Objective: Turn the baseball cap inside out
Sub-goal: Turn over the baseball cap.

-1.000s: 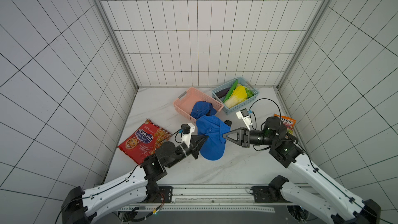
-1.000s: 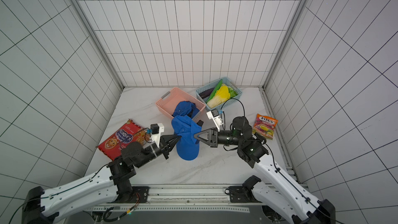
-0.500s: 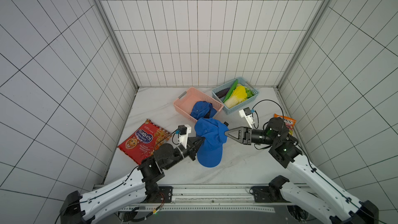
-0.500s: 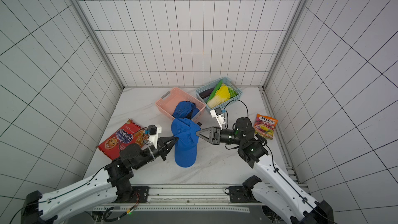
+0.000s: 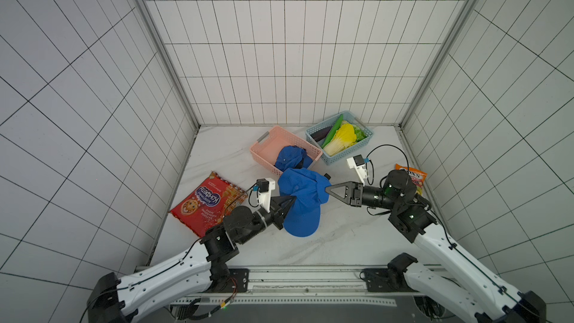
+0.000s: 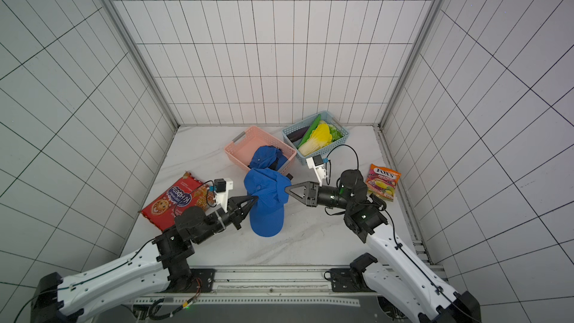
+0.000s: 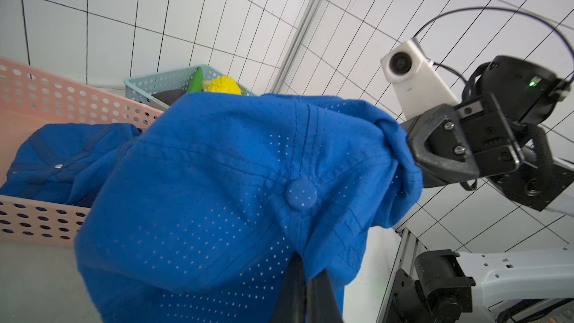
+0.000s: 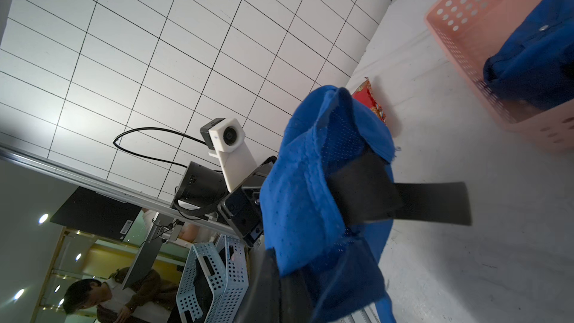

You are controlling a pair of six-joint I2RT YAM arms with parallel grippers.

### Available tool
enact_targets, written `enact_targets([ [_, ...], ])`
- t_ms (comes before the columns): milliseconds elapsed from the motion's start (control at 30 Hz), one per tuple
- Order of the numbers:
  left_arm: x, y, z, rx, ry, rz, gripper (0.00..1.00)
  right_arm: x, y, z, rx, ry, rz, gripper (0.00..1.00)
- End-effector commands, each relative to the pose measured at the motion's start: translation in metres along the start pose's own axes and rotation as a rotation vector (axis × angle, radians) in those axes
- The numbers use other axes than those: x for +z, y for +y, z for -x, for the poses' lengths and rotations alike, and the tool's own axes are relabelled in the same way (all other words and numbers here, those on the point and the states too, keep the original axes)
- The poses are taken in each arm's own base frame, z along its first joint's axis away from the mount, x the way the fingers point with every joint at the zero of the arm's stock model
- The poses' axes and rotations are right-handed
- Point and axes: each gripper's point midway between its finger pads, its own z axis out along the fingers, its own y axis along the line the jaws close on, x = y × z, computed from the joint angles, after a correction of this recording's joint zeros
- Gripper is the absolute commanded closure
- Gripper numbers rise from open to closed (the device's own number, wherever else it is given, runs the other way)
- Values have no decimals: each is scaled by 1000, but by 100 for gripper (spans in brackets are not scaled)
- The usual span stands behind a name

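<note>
Both top views: the baseball cap (image 5: 302, 203) hangs between the two tools, just in front of the pink basket (image 5: 262, 162). Whether its brim touches the worktop (image 5: 341, 237) cannot be told. The left tool (image 5: 292, 202) and right tool (image 5: 329, 188) each pinch cap cloth.

Left wrist view: the pinching fingertips (image 7: 306, 290) are in view at the bottom centre.

Right wrist view: the cap hides most of the left tool, and a black strap (image 8: 428, 203) protrudes.

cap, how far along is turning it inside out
Done: the cap is gripped and looks raised between the arms. In hand: the left gripper and right gripper are each shut on its fabric. Left: the flip itself, since the top button faces outward.
</note>
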Motion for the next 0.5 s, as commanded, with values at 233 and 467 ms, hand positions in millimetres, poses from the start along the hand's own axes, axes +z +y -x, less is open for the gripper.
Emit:
enact_targets([
  [233, -33, 16, 22, -93, -171, 46, 100, -10, -55, -9, 165, -41, -130, 100],
  [467, -29, 1, 35, -110, -177, -5, 100, -3, -85, -38, 247, 73, -180, 100],
])
